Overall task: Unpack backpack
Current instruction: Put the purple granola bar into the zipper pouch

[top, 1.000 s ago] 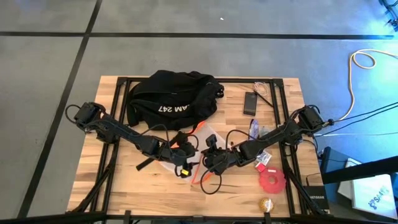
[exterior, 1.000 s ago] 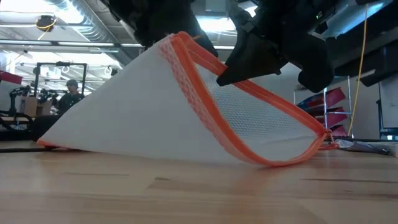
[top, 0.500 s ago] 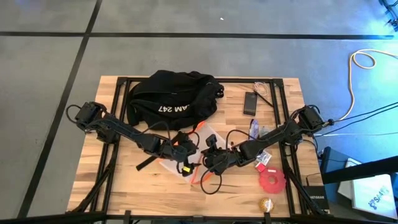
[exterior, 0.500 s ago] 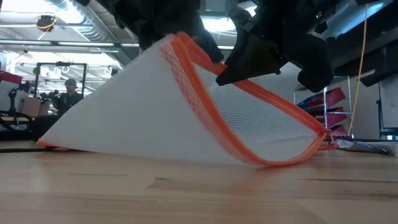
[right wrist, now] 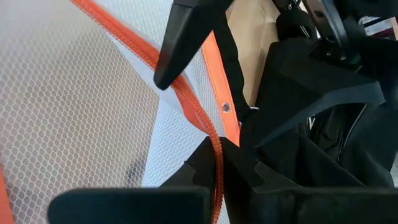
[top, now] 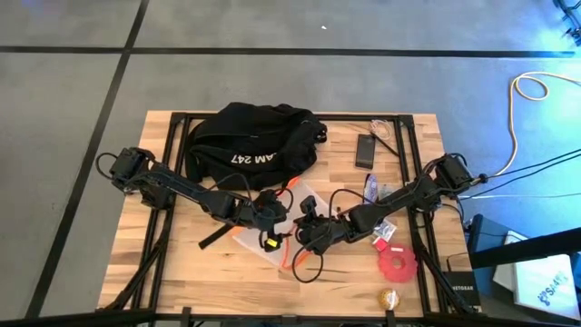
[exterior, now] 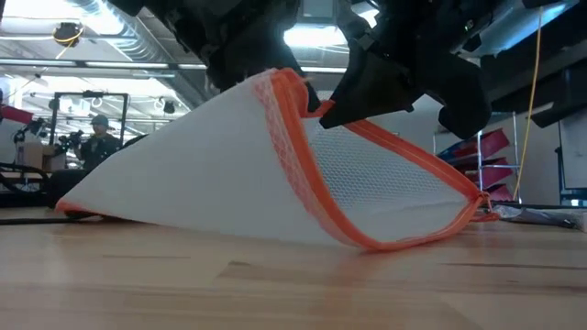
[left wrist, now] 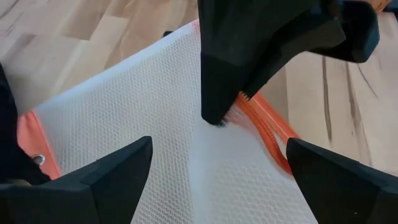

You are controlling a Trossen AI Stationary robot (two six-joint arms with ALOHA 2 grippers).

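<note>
The black backpack (top: 250, 145) lies at the table's far side, lettering up, and no gripper touches it. Nearer the middle, a white mesh pouch with an orange zip edge (top: 256, 243) stands raised like a tent (exterior: 202, 165). My right gripper (right wrist: 214, 171) is shut on that zip edge. My left gripper (left wrist: 217, 186) is open, just left of the right one. Its fingers (left wrist: 118, 180) stand wide apart over the pouch's white mesh (left wrist: 143, 118). My right gripper pinches the pouch's orange zip edge (right wrist: 216, 155) between its two fingers, slanting down from the table's right. That edge is held up (exterior: 316, 115), and the pouch's lower side (exterior: 229, 229) rests on the table. My left gripper stands close by the raised edge; whether a finger (right wrist: 168, 71) touches it, I cannot tell.
A black phone (top: 366, 150) lies at the far right. A red ring (top: 397, 264), small packets (top: 383, 232) and a gold round thing (top: 388, 297) lie near the right front. A person (exterior: 96, 142) sits in the room behind.
My left gripper has moved slightly toward the table's far side. The pouch's raised peak has shifted right and sunk a little. The pouch's lower side has stayed on the table.
</note>
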